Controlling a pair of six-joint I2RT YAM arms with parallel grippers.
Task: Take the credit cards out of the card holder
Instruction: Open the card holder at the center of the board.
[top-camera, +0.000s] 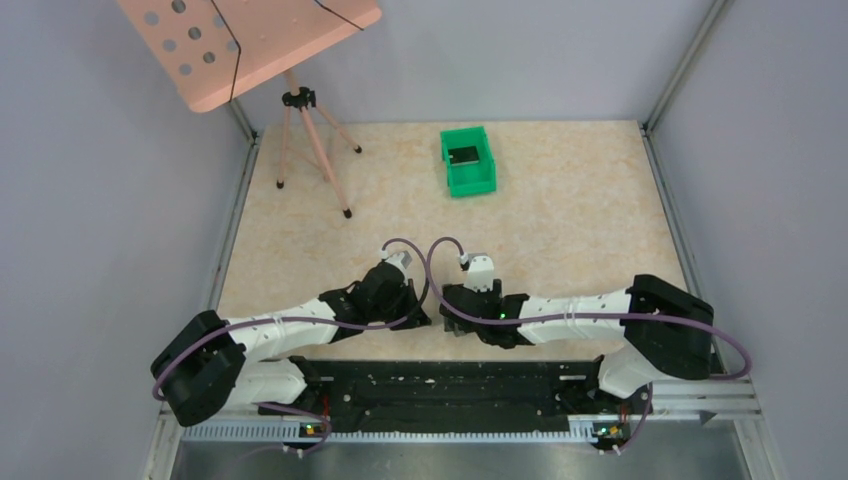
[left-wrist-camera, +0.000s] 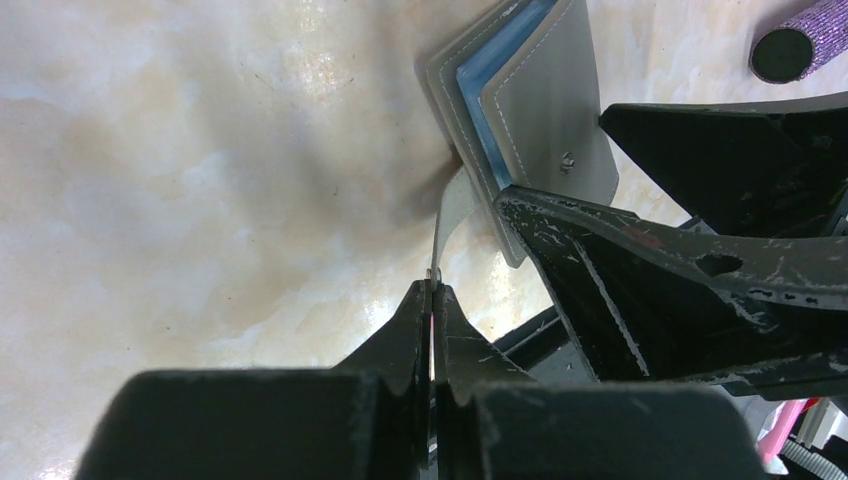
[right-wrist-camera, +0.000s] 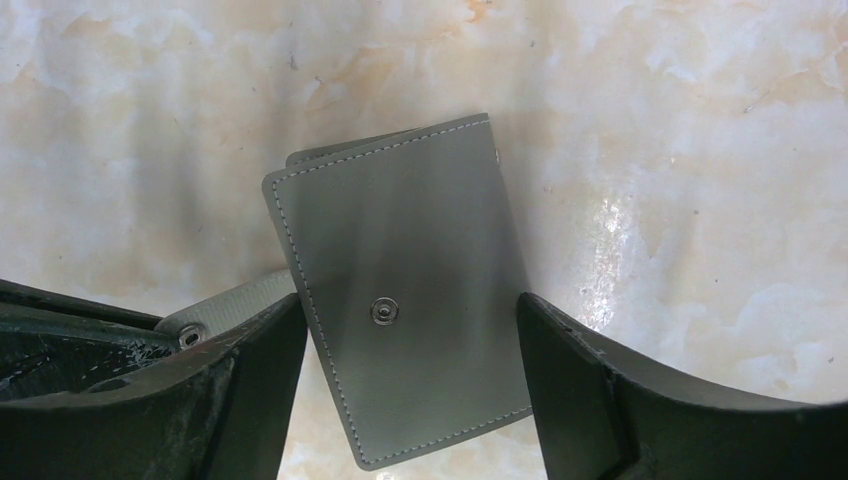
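Observation:
The grey card holder (right-wrist-camera: 410, 300) is held tilted above the table, folded, its snap stud facing up. My right gripper (right-wrist-camera: 412, 350) straddles it, a finger pressed against each long side. The left wrist view shows the card holder (left-wrist-camera: 540, 90) edge-on, with its light blue inner panel (left-wrist-camera: 478, 100) between the grey flaps. My left gripper (left-wrist-camera: 432, 290) is shut on the tip of its grey strap (left-wrist-camera: 452, 205), which is pulled away from the body. The strap's snap end shows in the right wrist view (right-wrist-camera: 190, 335). No card shows. In the top view both grippers (top-camera: 435, 312) meet and hide the holder.
A green bin (top-camera: 468, 160) with a dark flat item inside stands at the back of the table. A pink music stand on a tripod (top-camera: 300, 110) is at the back left. A purple cylinder (left-wrist-camera: 800, 40) lies just beyond the holder. The arms' base rail runs along the near edge.

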